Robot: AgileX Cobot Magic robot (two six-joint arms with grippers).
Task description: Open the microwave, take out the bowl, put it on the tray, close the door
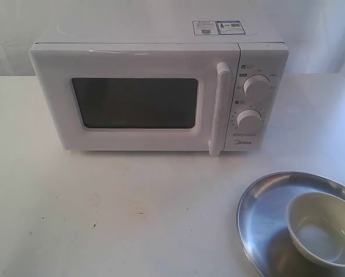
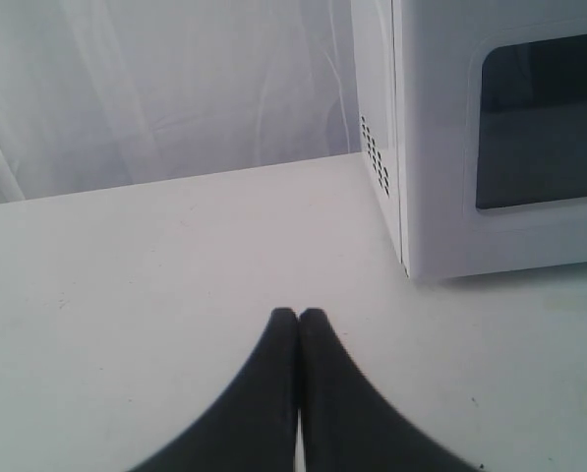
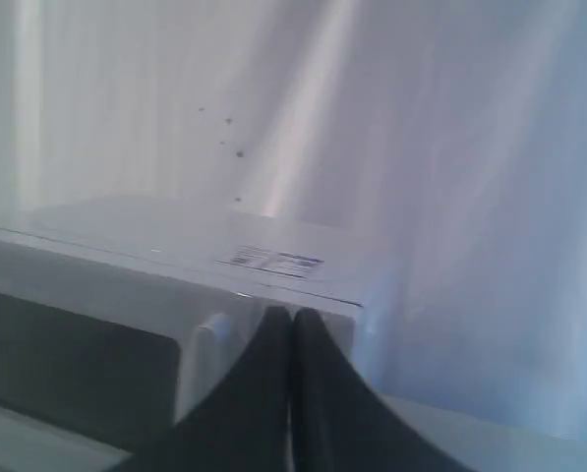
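Ahead of my left fingers [image 2: 273,383], pressed together empty, the microwave [image 1: 160,34] stands off to one side, its door [image 1: 137,66] flush shut. My right fingers [image 3: 313,393], clenched on nothing too, face its handle [image 1: 221,109]. The bowl [image 1: 322,231] sits in the tray [image 1: 259,225], touched by neither, so I judge the job done bar pulling back: straight off over bare desk [image 1: 103,213], clear of the tray rim.

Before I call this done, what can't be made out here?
Inside the microwave: exterior view, the dark window of the shut door shows nothing behind it.
Tray and bowl: exterior view, cut off at the lower right corner; absent from both wrist views.
Left gripper and right gripper: outside the exterior view; wrist views show only shut tips.
Top stickers: print too small to read.
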